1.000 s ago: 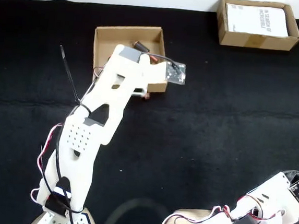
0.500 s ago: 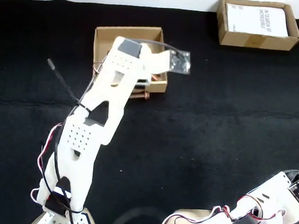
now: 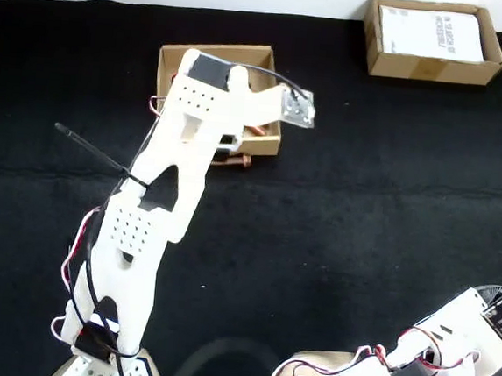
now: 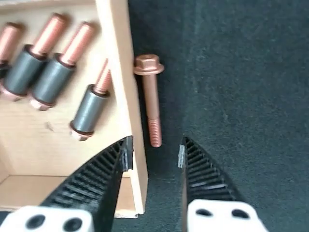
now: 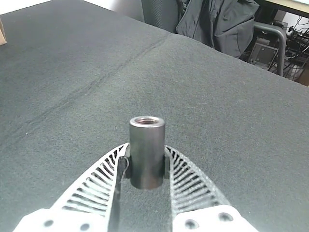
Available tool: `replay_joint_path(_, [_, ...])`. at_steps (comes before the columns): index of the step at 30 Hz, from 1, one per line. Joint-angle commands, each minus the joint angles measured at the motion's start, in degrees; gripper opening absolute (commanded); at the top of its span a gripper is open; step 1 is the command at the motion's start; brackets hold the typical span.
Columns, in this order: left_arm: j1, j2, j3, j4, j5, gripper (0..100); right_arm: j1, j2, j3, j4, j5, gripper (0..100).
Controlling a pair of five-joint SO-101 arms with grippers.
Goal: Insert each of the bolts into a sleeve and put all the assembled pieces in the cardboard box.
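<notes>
A loose copper bolt [image 4: 150, 101] lies on the black cloth right beside the outer wall of the cardboard box [image 4: 118, 72]. My left gripper [image 4: 154, 151] hangs open above it, one finger over the box wall and the other over the cloth, with the bolt's threaded tip between them. Four bolts in grey sleeves [image 4: 89, 111] lie inside the box. In the high view the left arm [image 3: 207, 105] covers much of the box [image 3: 170, 58], and the bolt [image 3: 233, 160] shows by its near wall. My right gripper [image 5: 146, 162] is shut on an upright grey sleeve [image 5: 147, 150].
A second cardboard box [image 3: 431, 65] holding a white sheet stands at the far right of the table. The right arm [image 3: 428, 371] sits low at the near right corner. Black cloth [image 3: 364, 207] covers the table between them.
The left arm has risen a little. The loose bolt and the right arm have stayed where they were.
</notes>
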Motion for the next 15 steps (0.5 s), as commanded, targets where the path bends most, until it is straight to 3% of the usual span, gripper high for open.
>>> replay_joint_path(1, [-0.3,-3.5,1.7,0.4,0.4,17,0.0,-0.7,4.4,-1.2,0.5,0.7])
replay_joint_path(8, [1.1,-3.4,5.8,-0.4,0.4,17,0.0,-0.7,4.4,-1.3,0.5,0.7])
replay_joint_path(15, [1.6,-3.4,10.4,-8.4,0.4,17,0.0,-0.7,4.4,-1.3,0.6,0.7])
